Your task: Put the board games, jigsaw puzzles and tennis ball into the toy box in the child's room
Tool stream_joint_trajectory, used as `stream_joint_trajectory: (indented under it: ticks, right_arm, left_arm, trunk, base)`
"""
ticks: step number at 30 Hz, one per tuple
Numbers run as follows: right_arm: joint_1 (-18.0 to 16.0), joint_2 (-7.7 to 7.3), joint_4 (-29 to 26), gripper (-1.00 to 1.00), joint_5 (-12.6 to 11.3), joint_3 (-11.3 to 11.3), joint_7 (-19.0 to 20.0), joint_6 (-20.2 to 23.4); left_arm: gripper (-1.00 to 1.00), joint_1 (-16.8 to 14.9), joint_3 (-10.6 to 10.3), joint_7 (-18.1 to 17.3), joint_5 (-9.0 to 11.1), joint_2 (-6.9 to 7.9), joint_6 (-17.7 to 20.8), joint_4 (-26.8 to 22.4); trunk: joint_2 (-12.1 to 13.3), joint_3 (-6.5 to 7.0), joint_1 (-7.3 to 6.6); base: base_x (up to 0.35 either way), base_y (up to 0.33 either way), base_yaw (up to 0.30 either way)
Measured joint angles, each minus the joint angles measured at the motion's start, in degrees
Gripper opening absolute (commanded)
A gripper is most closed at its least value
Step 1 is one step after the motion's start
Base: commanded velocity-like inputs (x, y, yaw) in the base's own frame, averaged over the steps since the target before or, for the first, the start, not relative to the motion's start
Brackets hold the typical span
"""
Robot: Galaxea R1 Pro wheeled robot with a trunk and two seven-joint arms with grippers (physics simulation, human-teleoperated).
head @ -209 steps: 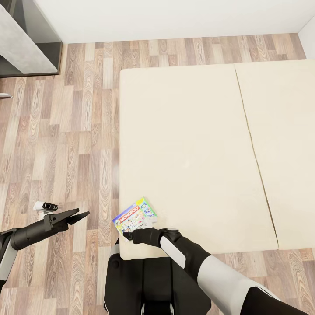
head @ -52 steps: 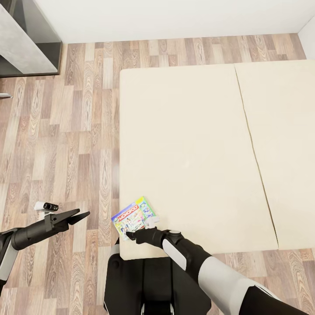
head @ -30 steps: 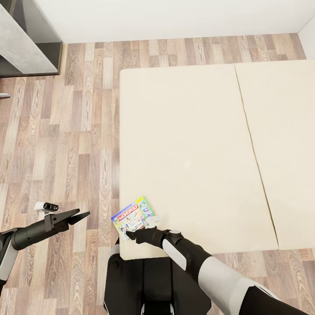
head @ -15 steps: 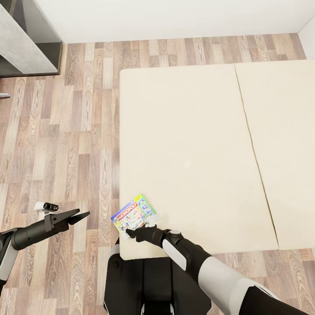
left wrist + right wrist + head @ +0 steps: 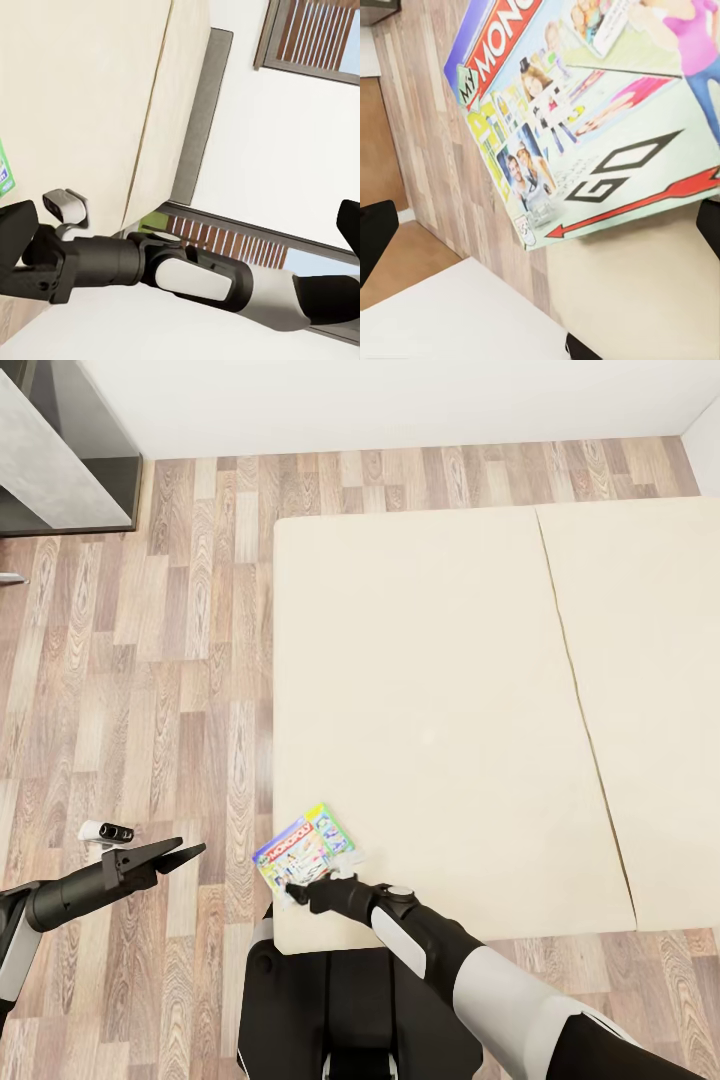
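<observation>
While the head view looks straight down, the left end effector (image 5: 170, 855) hangs over the wood-plank floor (image 5: 190, 660) at the far left, fingers spread apart and empty. Just right of it lies the Monopoly board game (image 5: 305, 848), flat on the near left corner of the bed (image 5: 440, 690), its corner close to the mattress edge. The right end effector (image 5: 296, 894) sits at the box's near edge; whether it grips the box cannot be told from above. The right wrist view adds the box's printed lid (image 5: 585, 112) up close, with dark fingertips (image 5: 375, 240) wide apart at either side, not closed on it. The left wrist view catches the right forearm (image 5: 195, 274) beside the mattress.
</observation>
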Motion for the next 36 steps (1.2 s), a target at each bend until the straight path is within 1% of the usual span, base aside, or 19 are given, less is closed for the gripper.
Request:
stream_joint_trajectory:
  ticks: [6,22,26,28,36]
  right_arm:
    - [0.0,0.00,0.0,1.00,0.0,0.0,1.3,-0.2]
    - [0.0,0.00,0.0,1.00,0.0,-0.1,1.5,-0.4]
    - [0.0,0.00,0.0,1.00,0.0,0.0,1.6,-1.8]
    - [0.0,0.00,0.0,1.00,0.1,0.1,2.3,-2.5]
    - [0.0,0.00,0.0,1.00,0.1,0.0,3.6,-3.0]
  left_arm:
    - [1.00,0.0,0.0,0.0,0.0,-0.02,0.0,0.0]
    - [1.00,0.0,0.0,0.0,0.0,-0.04,0.0,0.0]
    - [1.00,0.0,0.0,0.0,0.0,-0.04,0.0,0.0]
    - [1.00,0.0,0.0,0.0,0.0,-0.03,0.0,0.0]
    - [1.00,0.0,0.0,0.0,0.0,-0.05,0.0,0.0]
  trunk:
    - [0.0,0.00,0.00]
    - [0.0,0.00,0.00]
    - [0.0,0.00,0.00]
    - [0.0,0.00,0.00]
    - [0.0,0.00,0.00]
  base:
    - [0.000,0.000,0.000]
    - [0.000,0.000,0.000]
    - [0.000,0.000,0.000]
    - [0.000,0.000,0.000]
    - [0.000,0.000,0.000]
